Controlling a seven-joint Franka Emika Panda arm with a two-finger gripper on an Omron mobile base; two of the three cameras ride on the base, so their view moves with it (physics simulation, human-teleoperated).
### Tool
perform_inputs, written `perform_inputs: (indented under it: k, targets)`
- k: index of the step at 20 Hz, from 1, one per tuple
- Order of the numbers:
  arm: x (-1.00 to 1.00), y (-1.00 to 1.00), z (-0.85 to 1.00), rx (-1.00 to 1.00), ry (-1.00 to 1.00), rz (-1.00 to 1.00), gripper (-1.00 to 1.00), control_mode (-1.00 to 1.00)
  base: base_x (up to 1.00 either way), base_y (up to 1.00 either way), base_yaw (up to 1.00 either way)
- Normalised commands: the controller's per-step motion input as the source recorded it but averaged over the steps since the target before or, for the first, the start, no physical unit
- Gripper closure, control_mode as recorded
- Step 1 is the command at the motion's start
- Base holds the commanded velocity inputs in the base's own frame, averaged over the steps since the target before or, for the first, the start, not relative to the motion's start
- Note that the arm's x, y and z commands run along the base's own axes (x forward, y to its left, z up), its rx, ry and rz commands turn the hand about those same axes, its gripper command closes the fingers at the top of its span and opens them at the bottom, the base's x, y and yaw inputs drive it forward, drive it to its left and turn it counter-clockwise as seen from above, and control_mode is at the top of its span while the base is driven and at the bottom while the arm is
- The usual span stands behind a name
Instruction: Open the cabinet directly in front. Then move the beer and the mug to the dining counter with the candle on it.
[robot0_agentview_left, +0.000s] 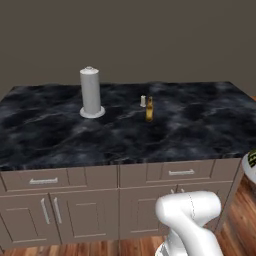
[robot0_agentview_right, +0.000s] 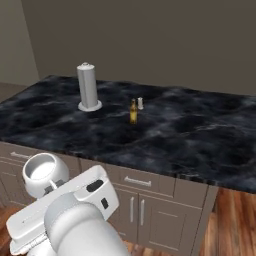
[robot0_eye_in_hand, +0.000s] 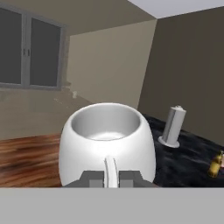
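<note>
Dining counter (robot0_agentview_left: 60, 145): black white-veined marble top over grey-taupe drawers and doors.
Beer (robot0_agentview_left: 149, 110): amber bottle, stood upright mid-counter.
Candle (robot0_agentview_left: 143, 101): short cream cylinder, just beside the beer, on its far side.
Grey cylinder (robot0_agentview_left: 90, 92): tall, on a round base, left of the beer.
Mug (robot0_eye_in_hand: 107, 142): white, upright, carried off the counter's near edge.
Gripper (robot0_eye_in_hand: 111, 178): fingers clamped on the mug's handle.
</note>
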Motion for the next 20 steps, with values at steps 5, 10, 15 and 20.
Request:
perform_inputs:
  k: [5,10,15,20]
  targets:
    - [0.00,0.00,0.00,0.00,0.00,0.00,1.00,1.00,0.69,0.00,-0.06]
    - [0.00,0.00,0.00,0.00,0.00,0.00,1.00,1.00,0.66,0.00,-0.05]
    - [0.00,0.00,0.00,0.00,0.00,0.00,1.00,1.00,0.66,0.00,-0.06]
    - [0.00,0.00,0.00,0.00,0.00,0.00,1.00,1.00,0.66,0.00,-0.08]
